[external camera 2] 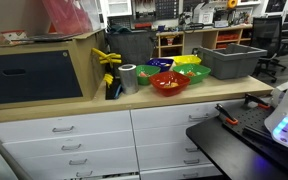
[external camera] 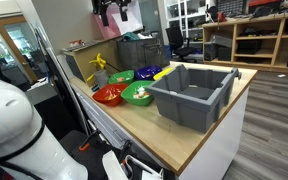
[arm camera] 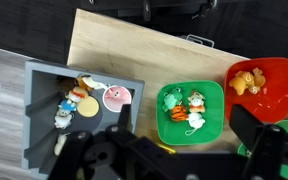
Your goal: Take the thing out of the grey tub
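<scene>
The grey tub (arm camera: 36,110) sits at the left of the wrist view, seen from high above. Several small toys lie in its far part, among them a pink round one (arm camera: 116,97) and a figure with orange and blue (arm camera: 76,100). The tub also shows in both exterior views (external camera: 194,95) (external camera 2: 229,62), at the end of the wooden counter. My gripper (arm camera: 184,128) is open and empty. Its two dark fingers frame the lower edge of the wrist view, well above the counter, over the green bowl beside the tub.
A green bowl (arm camera: 212,95) and a red bowl (arm camera: 279,75), both with small toys in them, stand beside the tub. More coloured bowls (external camera: 119,76) are behind them. A silver roll (external camera 2: 129,77) and yellow clamps (external camera 2: 109,57) are at the counter's other end.
</scene>
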Controlling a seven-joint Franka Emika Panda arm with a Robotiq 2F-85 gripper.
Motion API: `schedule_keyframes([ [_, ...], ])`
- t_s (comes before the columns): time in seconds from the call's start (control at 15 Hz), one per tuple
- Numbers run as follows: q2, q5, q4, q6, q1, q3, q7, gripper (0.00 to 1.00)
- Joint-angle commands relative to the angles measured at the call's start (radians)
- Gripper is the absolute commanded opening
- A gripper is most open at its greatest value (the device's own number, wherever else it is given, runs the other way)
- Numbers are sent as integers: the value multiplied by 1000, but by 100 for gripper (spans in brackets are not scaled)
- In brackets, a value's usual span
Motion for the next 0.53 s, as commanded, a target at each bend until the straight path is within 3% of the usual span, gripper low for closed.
schedule_keyframes([
  [0.0, -83, 1, -81, -25, -1, -1, 7, 100],
  [0.13, -75, -8, -72, -114, -15, 6, 46, 100],
  [0.2, -61, 0, -63, -56, 0, -3, 18, 100],
  [0.47, -66, 0, -64, -96, -5, -3, 30, 100],
])
